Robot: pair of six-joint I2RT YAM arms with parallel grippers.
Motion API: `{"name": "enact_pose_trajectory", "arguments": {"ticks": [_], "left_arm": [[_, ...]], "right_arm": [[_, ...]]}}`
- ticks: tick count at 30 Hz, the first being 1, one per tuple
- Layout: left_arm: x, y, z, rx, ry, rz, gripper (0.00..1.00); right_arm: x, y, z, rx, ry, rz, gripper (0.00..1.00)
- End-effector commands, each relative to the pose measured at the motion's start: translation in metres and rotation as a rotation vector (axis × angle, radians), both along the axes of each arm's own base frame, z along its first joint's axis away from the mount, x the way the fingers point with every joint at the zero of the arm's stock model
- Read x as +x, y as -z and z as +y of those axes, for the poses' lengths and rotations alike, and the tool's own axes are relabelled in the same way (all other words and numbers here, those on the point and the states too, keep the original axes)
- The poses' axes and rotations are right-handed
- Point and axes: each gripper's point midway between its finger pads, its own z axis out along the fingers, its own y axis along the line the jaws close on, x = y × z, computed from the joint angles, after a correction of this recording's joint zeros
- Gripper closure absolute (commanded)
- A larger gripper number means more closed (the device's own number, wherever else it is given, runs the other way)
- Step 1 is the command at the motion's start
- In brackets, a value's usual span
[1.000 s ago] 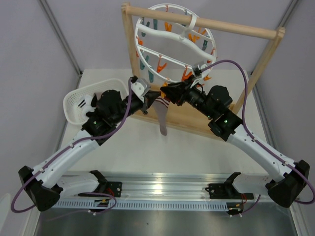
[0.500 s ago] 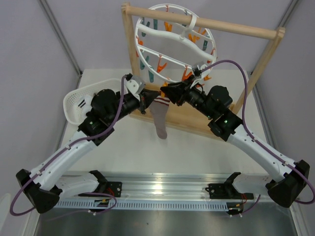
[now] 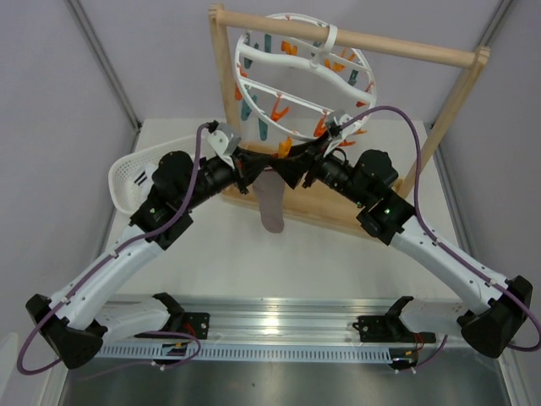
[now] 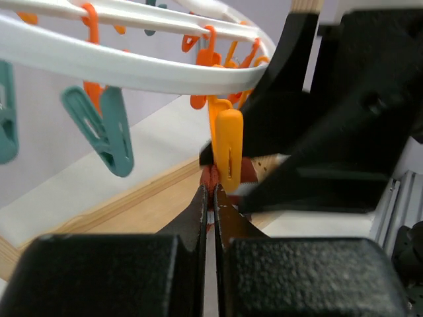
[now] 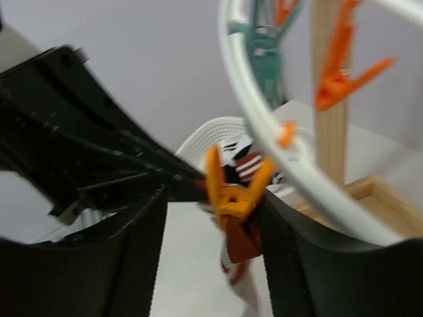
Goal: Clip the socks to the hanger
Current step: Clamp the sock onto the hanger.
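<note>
One taupe sock (image 3: 270, 203) hangs by its dark red-and-white cuff in front of the wooden rack. My left gripper (image 3: 254, 167) is shut on the cuff (image 4: 209, 177) and holds it up under the rim of the white hanger (image 3: 279, 64). An orange clip (image 3: 283, 149) on that rim sits right on the cuff (image 5: 239, 247). My right gripper (image 3: 286, 169) is open, its fingers either side of that clip (image 5: 231, 191); the right finger touches a clip handle. In the left wrist view the clip (image 4: 229, 152) hangs just above my shut jaws. The second taupe sock cannot be made out.
The wooden frame rack (image 3: 406, 46) carries the hanger, with its base rail behind the sock. A white mesh basket (image 3: 135, 169) holding black striped socks stands at the left. Teal and orange clips (image 4: 106, 132) dangle from the ring close to my left fingers.
My left gripper has kept the sock's cuff at the ring's rim. My right gripper has opened wider and now straddles an orange clip at the cuff.
</note>
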Motion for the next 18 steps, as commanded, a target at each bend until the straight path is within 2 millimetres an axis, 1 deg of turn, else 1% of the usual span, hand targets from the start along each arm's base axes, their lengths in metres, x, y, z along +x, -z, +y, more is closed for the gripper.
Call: {"name": "enact_pose_trajectory", "arguments": {"ticks": [1,3,4,6,8,10,11,12,13,14,15,16,17,18], "left_arm": [[-0.008,-0.033,0.005,-0.079,0.015,-0.057,0.99],[-0.006,-0.028,0.004,-0.075,0.010,-0.043,0.99],[-0.004,-0.026,0.004,-0.071,0.007,-0.038,0.98],[-0.001,-0.021,0.005,-0.067,-0.007,-0.023,0.93],[0.002,-0.019,0.007,-0.069,-0.026,-0.012,0.87],[0.007,-0.015,0.012,-0.071,-0.071,0.012,0.68],[0.010,-0.015,0.015,-0.075,-0.093,0.019,0.46],[0.014,-0.014,0.020,-0.079,-0.131,0.032,0.34],[0.016,-0.007,0.024,-0.064,-0.156,0.059,0.24],[0.017,-0.006,0.027,-0.067,-0.175,0.075,0.09],[0.021,-0.003,0.034,-0.066,-0.220,0.090,0.02],[0.022,0.005,0.038,-0.047,-0.241,0.118,0.00],[0.021,0.004,0.042,-0.054,-0.264,0.132,0.00],[0.021,0.008,0.045,-0.048,-0.277,0.153,0.00]], "right_arm": [[-0.038,0.012,0.018,-0.045,-0.177,0.005,0.38],[-0.039,0.010,0.017,-0.043,-0.175,0.004,0.29],[-0.040,0.008,0.015,-0.039,-0.171,0.002,0.22],[-0.040,0.007,0.014,-0.041,-0.163,0.005,0.13],[-0.041,0.007,0.012,-0.046,-0.151,0.014,0.08],[-0.042,0.006,0.010,-0.049,-0.143,0.017,0.04],[-0.043,0.006,0.007,-0.057,-0.136,0.028,0.03],[-0.043,0.005,0.005,-0.059,-0.121,0.032,0.02],[-0.043,0.005,0.003,-0.063,-0.112,0.034,0.01],[-0.044,0.006,-0.003,-0.074,-0.091,0.045,0.01],[-0.044,0.006,-0.006,-0.079,-0.077,0.048,0.01],[-0.044,0.005,-0.010,-0.079,-0.061,0.050,0.00],[-0.044,0.017,-0.015,-0.122,-0.043,0.084,0.01],[-0.043,0.015,-0.024,-0.123,-0.003,0.086,0.01]]}}
